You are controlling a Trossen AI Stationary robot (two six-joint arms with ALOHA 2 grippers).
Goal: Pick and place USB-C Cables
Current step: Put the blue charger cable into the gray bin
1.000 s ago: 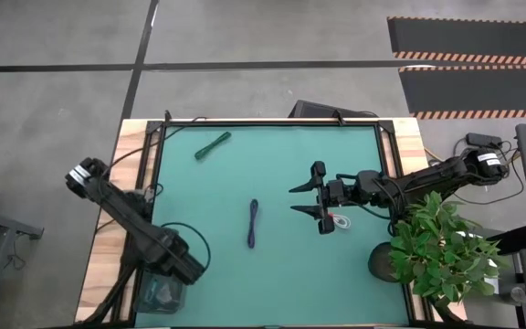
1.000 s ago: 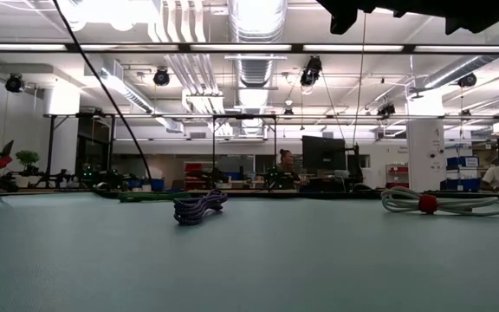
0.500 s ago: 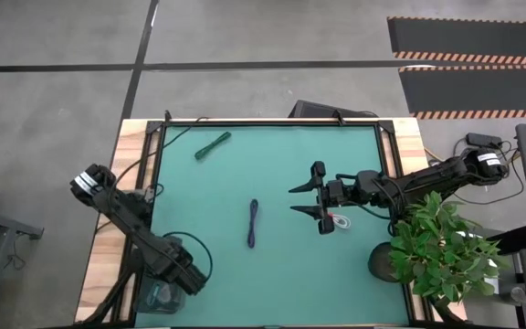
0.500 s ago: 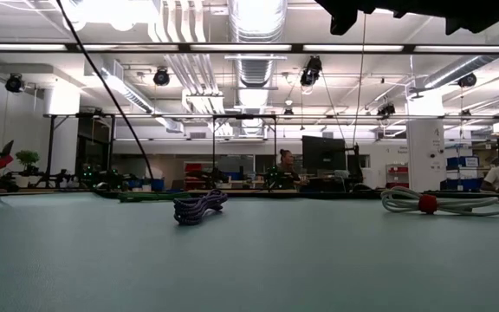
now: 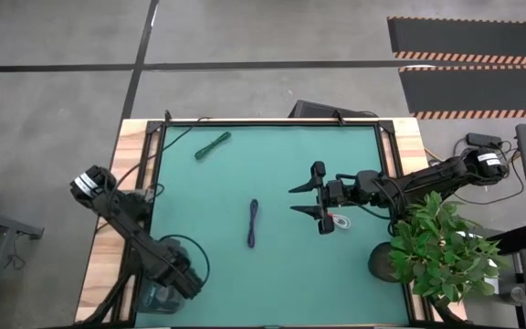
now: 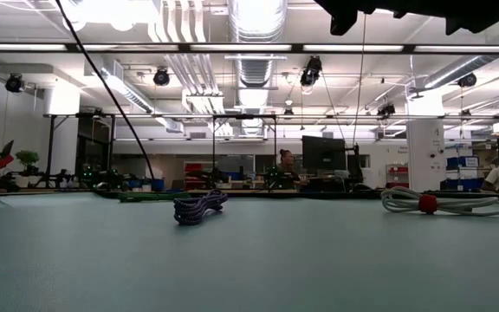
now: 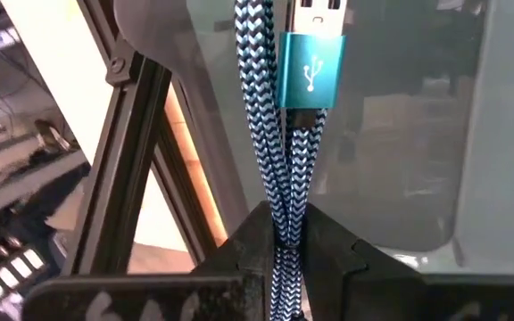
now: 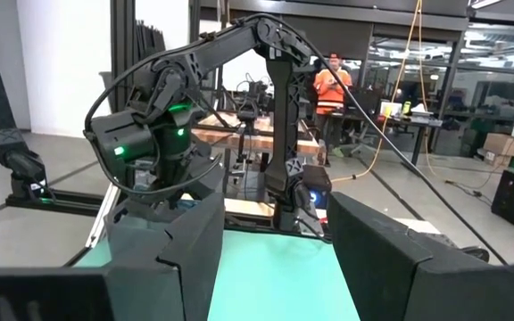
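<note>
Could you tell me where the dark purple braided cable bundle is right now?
The dark purple braided cable bundle lies mid-mat in the high view, between both arms, left of the right gripper.

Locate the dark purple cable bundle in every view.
High view: purple cable bundle on the green mat, centre.
Low view: left of centre.
Left wrist view: absent.
Right wrist view: absent.
Shared landmark: white cable with red tie, right of the bundle in both table views.

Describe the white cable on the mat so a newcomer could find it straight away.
Start at the green mat and go to its right half, where the right gripper hangs with its fingers open. The white cable lies just beneath that gripper's wrist. Unlike the dark purple cable at mid-mat and the green cable far off, it is pale with a red tie.
</note>
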